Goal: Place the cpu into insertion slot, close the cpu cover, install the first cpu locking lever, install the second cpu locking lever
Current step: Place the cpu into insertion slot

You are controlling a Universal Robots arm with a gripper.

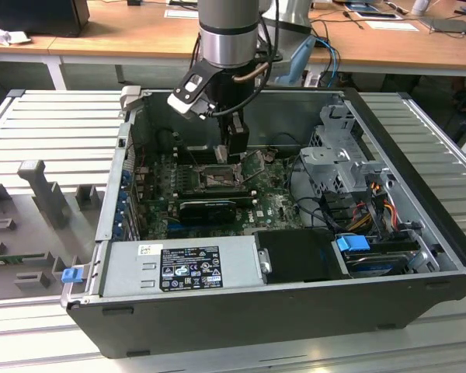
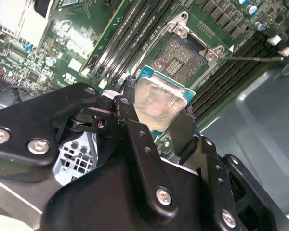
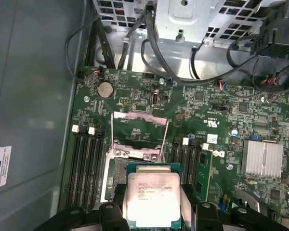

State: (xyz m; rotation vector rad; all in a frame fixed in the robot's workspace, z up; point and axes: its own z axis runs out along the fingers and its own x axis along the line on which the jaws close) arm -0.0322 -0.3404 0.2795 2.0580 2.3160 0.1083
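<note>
My gripper (image 1: 231,158) hangs inside the open computer case and is shut on the cpu (image 2: 159,102), a pale silvery square chip on a green base, held by two opposite edges between the black fingers (image 2: 184,129). In the first wrist view the cpu (image 3: 151,198) sits a little above and partly over the insertion slot (image 3: 116,169). The second wrist view shows the insertion slot (image 2: 182,57) bare, with its dark contact field and silvery rim. The cpu cover (image 3: 138,116) stands flipped up at the slot's far side. A thin lever wire (image 2: 250,58) sticks out beside the slot.
Long black memory slots (image 3: 86,163) flank the socket on both sides. A finned silver heatsink (image 3: 262,158) sits on the board nearby. In the exterior view a black expansion card (image 1: 208,208), the power supply (image 1: 182,268), a drive cage (image 1: 342,159) and cables surround the board.
</note>
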